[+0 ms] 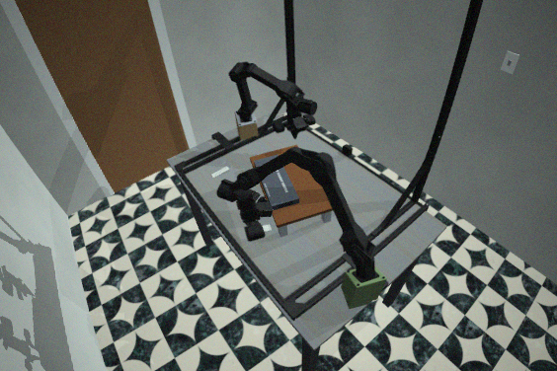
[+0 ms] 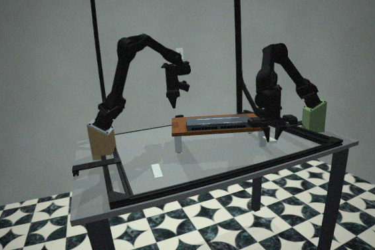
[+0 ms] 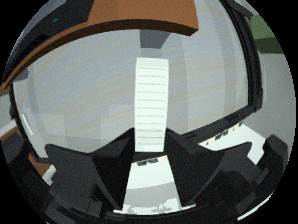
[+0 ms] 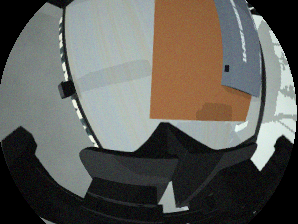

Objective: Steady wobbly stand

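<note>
Left wrist cam: wedge held in L gripper, btwn fingertips.

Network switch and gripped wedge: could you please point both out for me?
Network switch (image 1: 281,189) (image 2: 217,122) (image 3: 50,25) (image 4: 241,60): top, exterior and right wrist views, upper face; left wrist view, dark front.
Gripped wedge (image 1: 267,228) (image 2: 272,139) (image 3: 151,102): top, exterior and left wrist views, pale upper surface.

the network switch lies on the stand.
</note>
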